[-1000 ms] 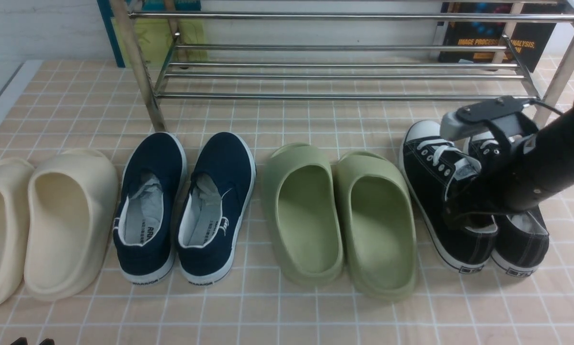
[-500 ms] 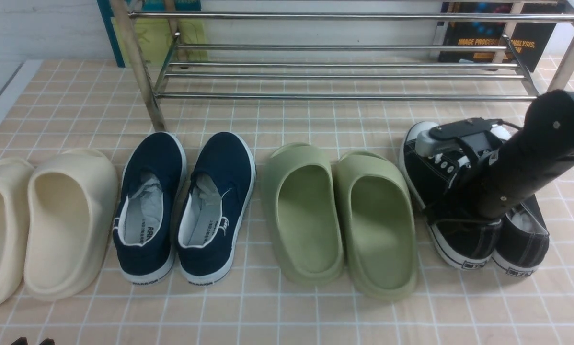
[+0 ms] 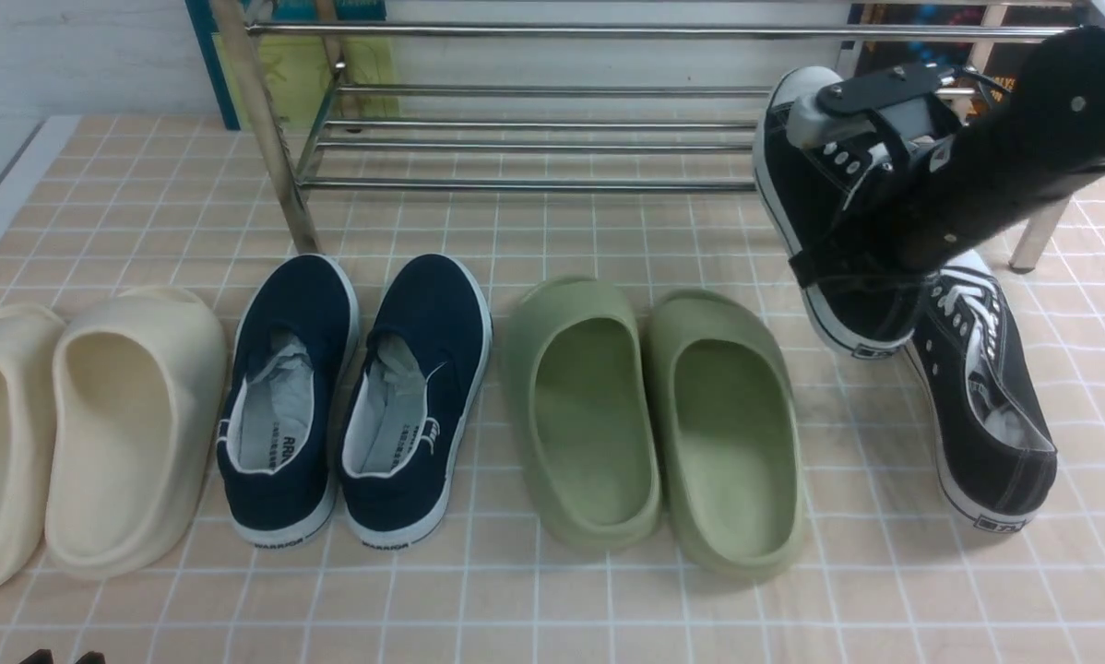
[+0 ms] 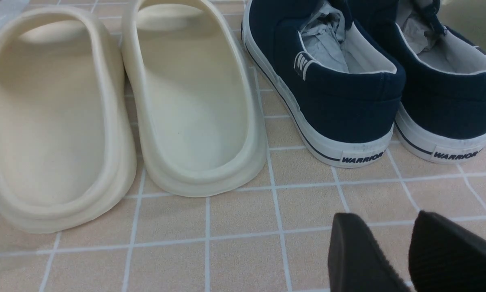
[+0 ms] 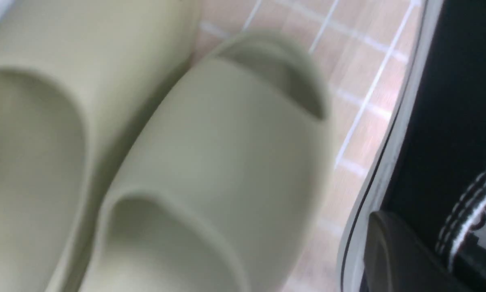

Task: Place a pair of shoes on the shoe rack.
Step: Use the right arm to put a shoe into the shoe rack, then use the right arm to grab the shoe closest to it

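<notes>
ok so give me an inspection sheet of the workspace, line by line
surface: tiled floor, no spill seen
job's things: one black sneaker lifted, the other on the floor; steel rack upright, no shoes seen on it
clutter: cream clogs, navy slip-ons, green slippers
grippers: right pincer shut on the sneaker, left pincer open and holding nothing
cables: thin black one on the right arm
surroundings: books behind the rack, pale wall
</notes>
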Controlling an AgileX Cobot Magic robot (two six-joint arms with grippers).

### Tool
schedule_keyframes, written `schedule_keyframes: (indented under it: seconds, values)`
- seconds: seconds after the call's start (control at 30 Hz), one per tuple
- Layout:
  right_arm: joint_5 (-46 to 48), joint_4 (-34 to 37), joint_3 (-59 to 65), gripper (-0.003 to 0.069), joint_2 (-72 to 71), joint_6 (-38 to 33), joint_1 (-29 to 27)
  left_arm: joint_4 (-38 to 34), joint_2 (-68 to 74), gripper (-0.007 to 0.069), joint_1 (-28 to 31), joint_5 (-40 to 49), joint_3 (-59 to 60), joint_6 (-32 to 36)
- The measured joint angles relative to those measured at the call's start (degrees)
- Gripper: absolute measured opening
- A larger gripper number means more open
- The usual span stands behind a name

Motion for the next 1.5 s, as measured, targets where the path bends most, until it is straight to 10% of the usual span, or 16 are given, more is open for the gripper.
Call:
schedule_keyframes:
  seconds: [0.53,0.93,1.5]
  values:
    - [4.68,0.47,-36.90,0.0055,25.19,0.00,-2.79,0.00,0.00,0.0240,0.00,0.00,0.00,0.00]
    - [13.03,-0.50,-38.94,0.0465,24.26,0.00,-2.92,0.00,0.00,0.0240,0.00,0.00,0.00,0.00]
    - [29.58,-4.99,-27.22,0.0498,0.94,6.36,-3.87,0.00,0.00,0.0240,0.00,0.00,0.00,0.00]
